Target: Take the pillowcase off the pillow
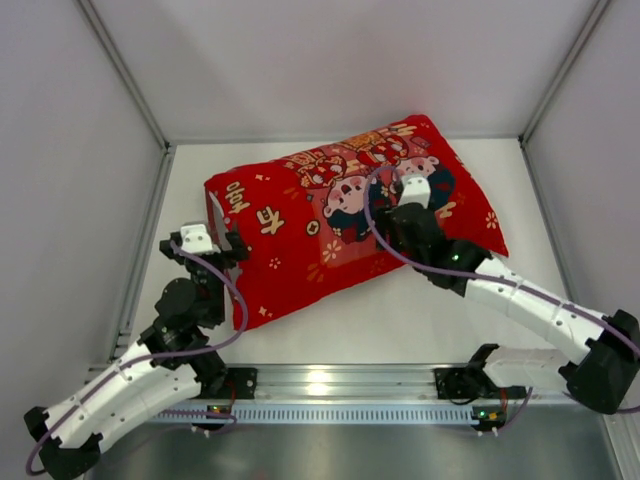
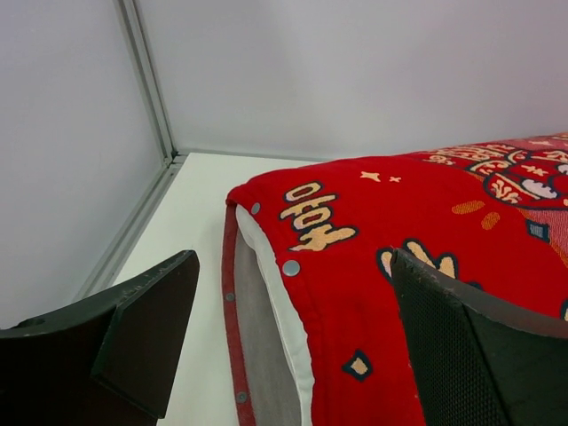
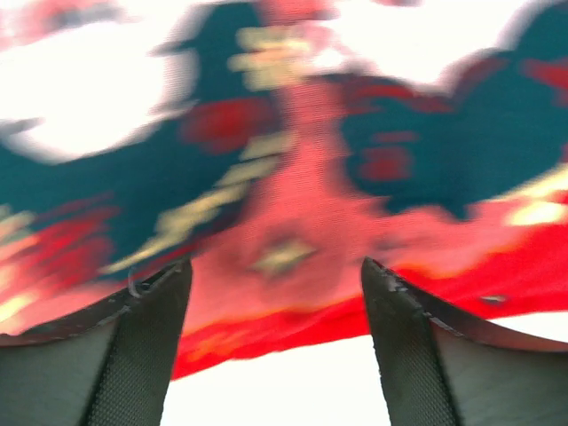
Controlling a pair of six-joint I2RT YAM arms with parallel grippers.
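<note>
1. White walls and metal frame posts enclose a pale surface [image 1: 420, 320], with two robot arms mounted at its near edge.
2. A bright red pillowcase [image 1: 300, 240], printed with cartoon children and gold characters, lies diagonally across the middle of the surface. It covers nearly all of the pillow [image 2: 271, 266], which shows only as a white strip at the open left end.
3. Removal appears to be at its start, with the cover not yet drawn back. The next move likely calls for one arm to pinch the loose hem at the open end while the other pins or pulls the pillow, so the two can slide apart.
4. The left end effector [image 2: 293, 266] stands wide open just beside the open end. Its jaws frame the hem and the white strip, and it holds nothing.
5. The right end effector [image 3: 275, 264] hangs over the printed top of the pillowcase, toward the right half. Its jaws are parted and no fabric is pinched between them. The close view is blurred, so whether the tips touch the cloth cannot be told.
6. Small grey snap studs [image 2: 290, 267] dot the hem, unfastened.
</note>
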